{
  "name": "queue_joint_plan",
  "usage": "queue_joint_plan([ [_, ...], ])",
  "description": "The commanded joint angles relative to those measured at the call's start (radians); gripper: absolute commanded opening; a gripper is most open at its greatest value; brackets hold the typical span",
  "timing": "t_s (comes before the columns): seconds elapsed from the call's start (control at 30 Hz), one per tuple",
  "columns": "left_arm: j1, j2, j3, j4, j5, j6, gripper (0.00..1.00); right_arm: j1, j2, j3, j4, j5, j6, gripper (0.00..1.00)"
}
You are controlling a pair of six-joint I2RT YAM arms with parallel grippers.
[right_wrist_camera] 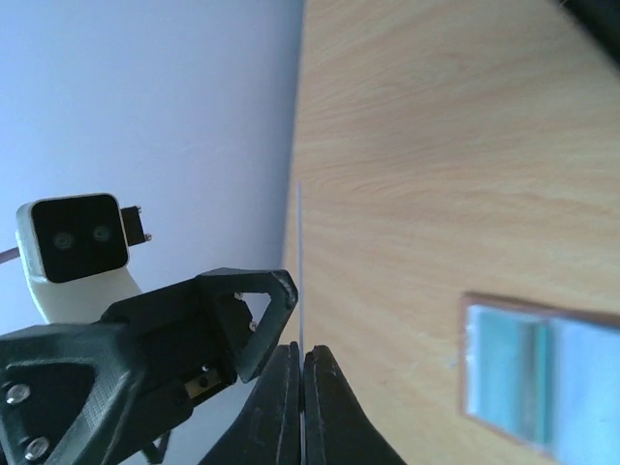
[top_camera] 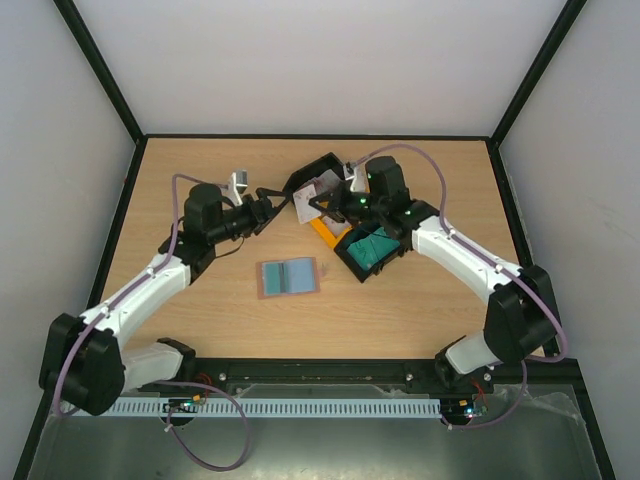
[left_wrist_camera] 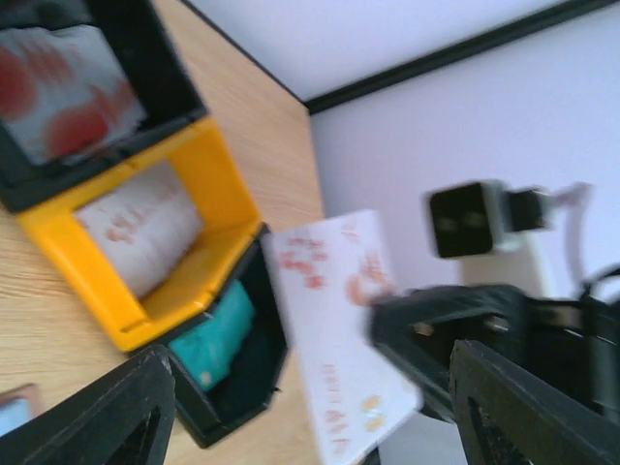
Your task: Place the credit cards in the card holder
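A white credit card with red marks hangs in the air, pinched by my right gripper, which is shut on its edge; in the right wrist view the card shows edge-on. My left gripper stands open, its fingers on either side of that card and apart from it. In the top view the card sits between the left gripper and the right gripper. The card holder lies open on the table, blue-grey pockets up. Other credit cards lie in the trays: red-and-white, white, teal.
Three trays stand in a row at the table's middle back: a black one, an orange one and a black one holding the teal card. The right arm reaches over them. Black frame rails run along the table's edges.
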Motion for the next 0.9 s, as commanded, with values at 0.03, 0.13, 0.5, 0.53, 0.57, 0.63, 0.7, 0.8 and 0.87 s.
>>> queue_joint_plan([
  [0.03, 0.002, -0.062, 0.021, -0.011, 0.134, -0.059, 0.79, -0.006, -0.06, -0.128, 0.401, -0.213, 0.363, 0.02],
  [0.13, 0.002, -0.077, 0.002, 0.011, 0.163, -0.113, 0.78, -0.005, -0.086, -0.153, 0.463, -0.262, 0.413, 0.02],
  [0.5, -0.004, -0.139, -0.051, 0.164, 0.211, -0.294, 0.37, -0.003, -0.138, -0.323, 0.764, -0.349, 0.654, 0.02],
  [0.53, -0.009, -0.144, -0.055, 0.167, 0.209, -0.304, 0.33, -0.003, -0.144, -0.329, 0.766, -0.35, 0.654, 0.02],
  [0.57, -0.015, -0.147, -0.058, 0.168, 0.206, -0.311, 0.3, -0.002, -0.15, -0.337, 0.772, -0.351, 0.658, 0.02],
  [0.63, -0.029, -0.15, -0.059, 0.161, 0.197, -0.319, 0.24, 0.001, -0.159, -0.353, 0.79, -0.357, 0.666, 0.02],
  [0.7, -0.049, -0.147, -0.059, 0.149, 0.185, -0.319, 0.2, 0.005, -0.164, -0.37, 0.811, -0.36, 0.675, 0.02],
  [0.8, -0.081, -0.137, -0.061, 0.156, 0.172, -0.318, 0.17, 0.013, -0.171, -0.391, 0.822, -0.363, 0.67, 0.02],
  [0.87, -0.096, -0.129, -0.06, 0.17, 0.17, -0.319, 0.14, 0.017, -0.174, -0.403, 0.822, -0.364, 0.659, 0.03],
])
